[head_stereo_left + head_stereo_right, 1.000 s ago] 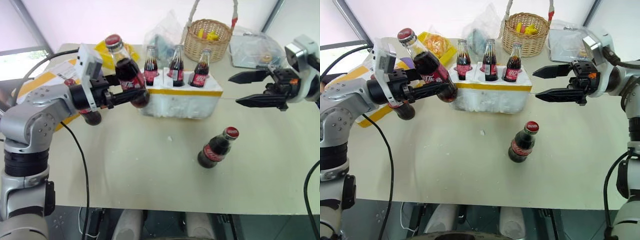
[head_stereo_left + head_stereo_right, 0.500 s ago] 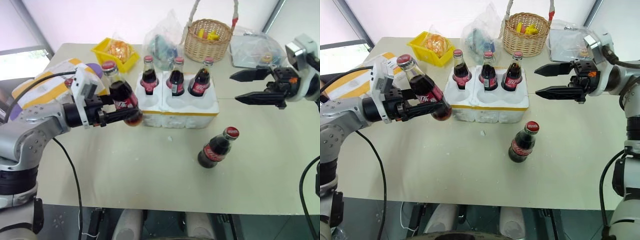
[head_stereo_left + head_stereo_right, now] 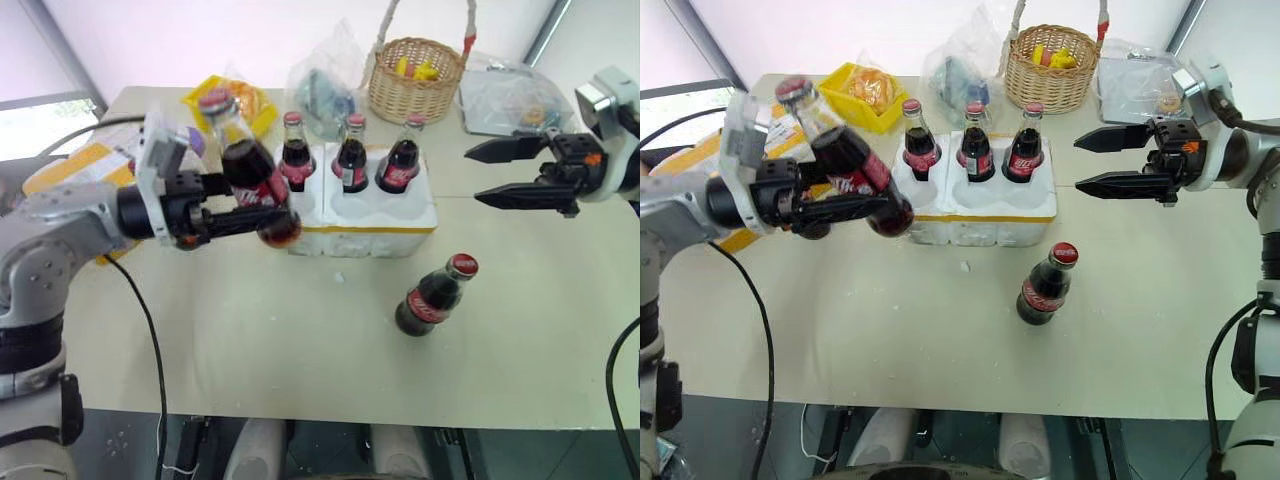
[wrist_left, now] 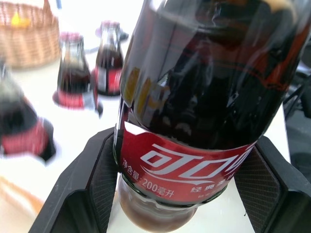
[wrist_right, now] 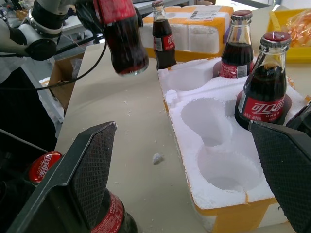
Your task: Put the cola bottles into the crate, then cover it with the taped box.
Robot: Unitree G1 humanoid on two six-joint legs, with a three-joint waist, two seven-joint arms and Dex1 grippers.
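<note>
Three cola bottles [image 3: 348, 152] (red caps, dark cola) stand in the crate [image 3: 365, 215]. Left gripper [image 3: 262, 212] grasps a tilted bottle [image 3: 250, 172]; right gripper [image 3: 495, 174] spread, empty.

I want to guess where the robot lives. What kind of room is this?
Probably a lab or test room, not a kitchen. A plain table holds practice props: a foam crate with cola bottles, a wicker basket, and cables trailing off the arms.

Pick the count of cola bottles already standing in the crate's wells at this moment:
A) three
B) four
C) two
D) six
A: three cola bottles stand in the far row of the crate, its near wells empty; a fourth bottle is in the left pincer and a fifth bottle stands on the table.
</note>
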